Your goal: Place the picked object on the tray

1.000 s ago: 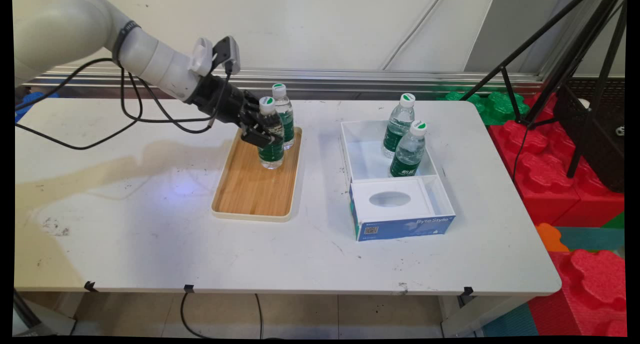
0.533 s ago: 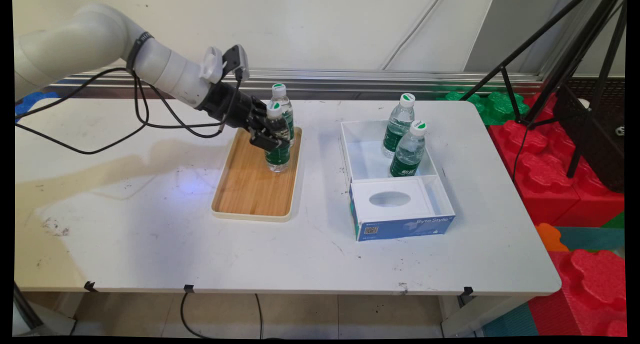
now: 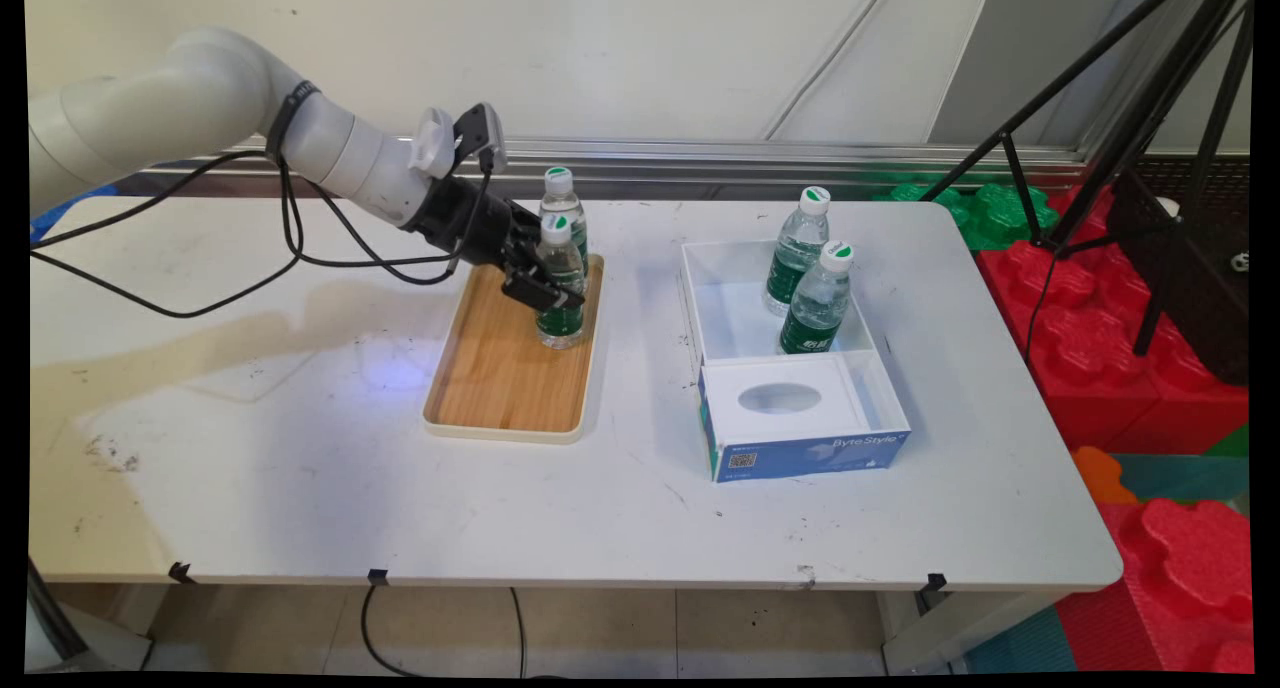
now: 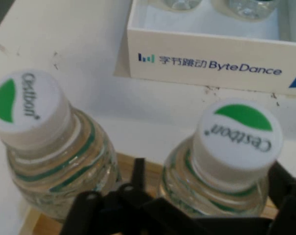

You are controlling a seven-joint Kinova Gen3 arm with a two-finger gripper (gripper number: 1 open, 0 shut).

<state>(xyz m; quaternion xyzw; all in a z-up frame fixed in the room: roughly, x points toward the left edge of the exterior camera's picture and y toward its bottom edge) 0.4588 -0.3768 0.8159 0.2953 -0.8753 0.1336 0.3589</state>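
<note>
— Reaching in from the desk's (image 3: 250, 448) left side, the white arm (image 3: 200, 98) angles down over the far end of the wooden tray (image 3: 490, 388). What has the gripper (image 3: 545, 288) got?

— It is closed around the nearer water bottle (image 3: 560, 293), clamped at the bottle's upper body; that bottle stands upright on the tray near its far right corner. In the hand view a black finger (image 4: 285, 196) sits on each side of that bottle (image 4: 226, 166), below its white and green cap.

— And beside it?

— A second bottle (image 3: 561, 200) stands just behind, at the tray's far edge; in the hand view it (image 4: 50, 147) appears to the left, outside the fingers.

— Further right?

— A white box (image 3: 790, 433) with a blue front lies well apart from the tray, toward the desk's right side. Its far compartment holds two more upright bottles, one (image 3: 797, 253) behind the other (image 3: 818, 303); its near part is a white insert with an oval hole (image 3: 779, 398).
</note>
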